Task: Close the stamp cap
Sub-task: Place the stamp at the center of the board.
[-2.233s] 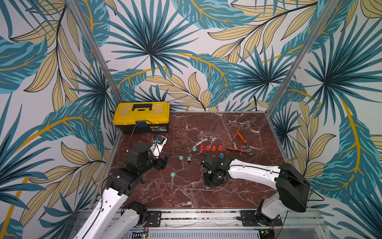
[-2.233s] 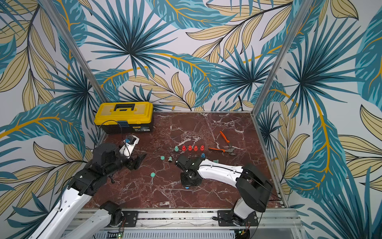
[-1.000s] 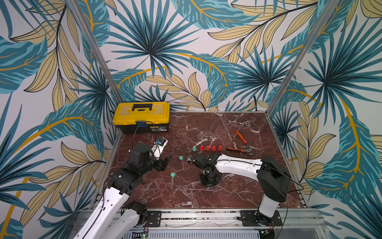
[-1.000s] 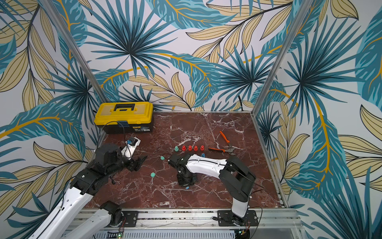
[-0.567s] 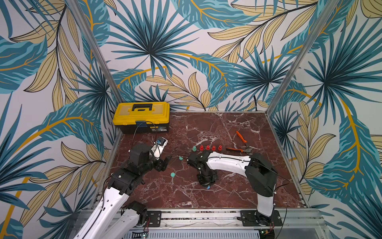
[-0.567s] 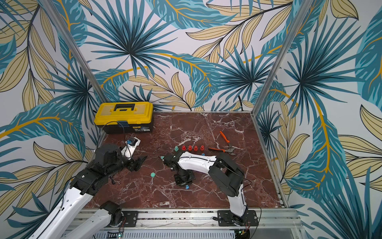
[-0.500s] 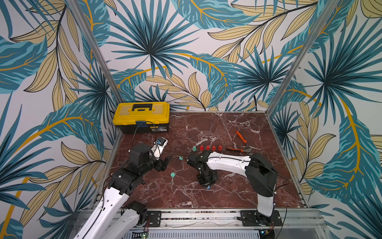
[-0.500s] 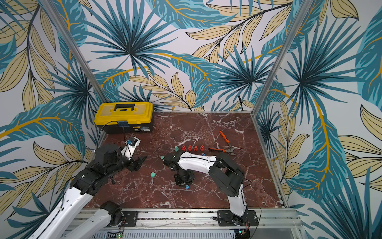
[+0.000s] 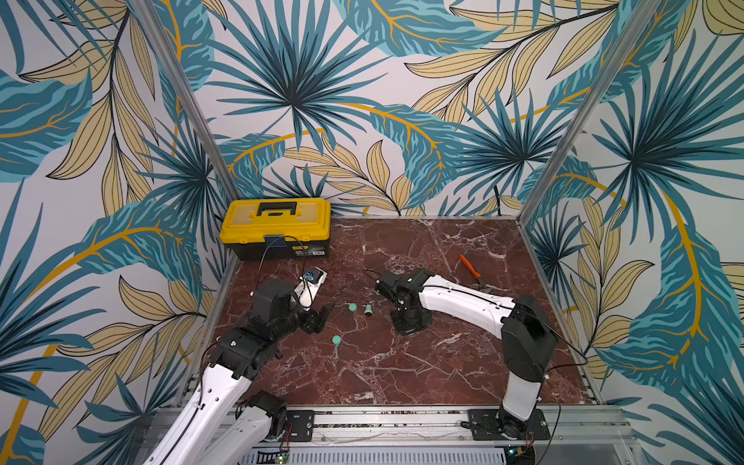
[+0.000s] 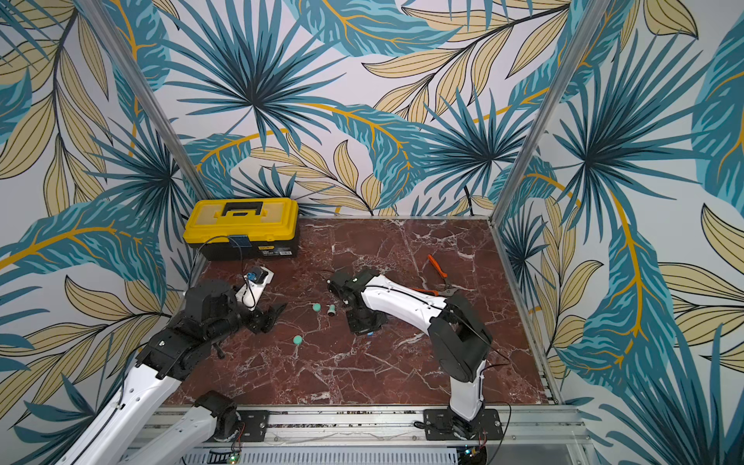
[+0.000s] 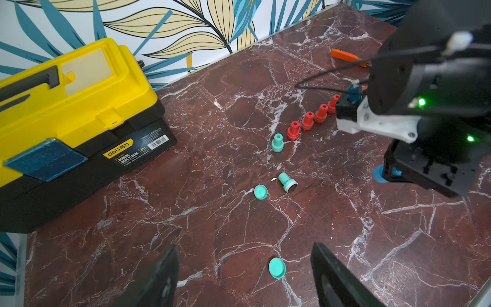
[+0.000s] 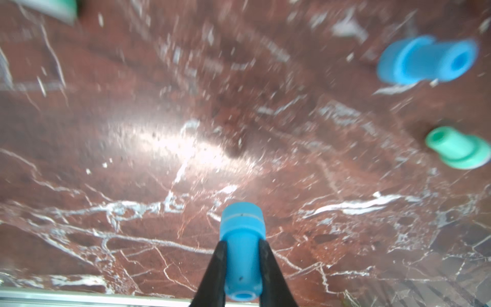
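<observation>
top views: right gripper [image 9: 410, 327] points down at the marble table [image 9: 402, 374]; left gripper [image 9: 323, 316] hovers well apart. left wrist: its jaws spread wide, a teal cap [image 11: 276, 268] on the table ahead. right wrist: jaws pinch a blue stamp [image 12: 240, 231].

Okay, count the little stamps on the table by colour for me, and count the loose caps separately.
Red stamps: 4
Teal stamps: 3
Blue stamps: 2
Loose teal caps: 2
Total: 11
</observation>
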Action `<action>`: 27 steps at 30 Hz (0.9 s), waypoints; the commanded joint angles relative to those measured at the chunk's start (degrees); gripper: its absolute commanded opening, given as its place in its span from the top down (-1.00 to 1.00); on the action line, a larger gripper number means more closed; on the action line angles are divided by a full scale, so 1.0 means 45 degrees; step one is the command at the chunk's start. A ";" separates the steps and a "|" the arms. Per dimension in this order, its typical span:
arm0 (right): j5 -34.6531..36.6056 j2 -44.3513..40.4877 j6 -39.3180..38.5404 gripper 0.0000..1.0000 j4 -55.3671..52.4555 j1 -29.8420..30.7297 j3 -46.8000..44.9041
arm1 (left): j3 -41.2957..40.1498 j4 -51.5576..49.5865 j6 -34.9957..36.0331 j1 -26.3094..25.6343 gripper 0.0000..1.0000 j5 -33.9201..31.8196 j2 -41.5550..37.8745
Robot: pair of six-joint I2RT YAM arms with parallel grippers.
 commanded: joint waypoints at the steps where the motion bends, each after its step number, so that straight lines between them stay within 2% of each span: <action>1: 0.0090 0.0225 -0.0549 1.00 -0.0297 -0.0780 0.0454 | -0.0088 -0.0051 0.0070 0.0106 -0.59 -0.0079 -0.0157; 10: -0.0556 0.1815 -0.1265 1.00 -0.0206 -0.2269 0.1933 | -0.0099 -0.0060 0.0073 0.0096 -0.59 -0.0083 -0.0128; 27: -0.0903 0.3309 -0.1517 0.90 0.0309 -0.3292 0.2392 | -0.0108 -0.0039 0.0084 0.0133 -0.60 -0.0227 -0.0040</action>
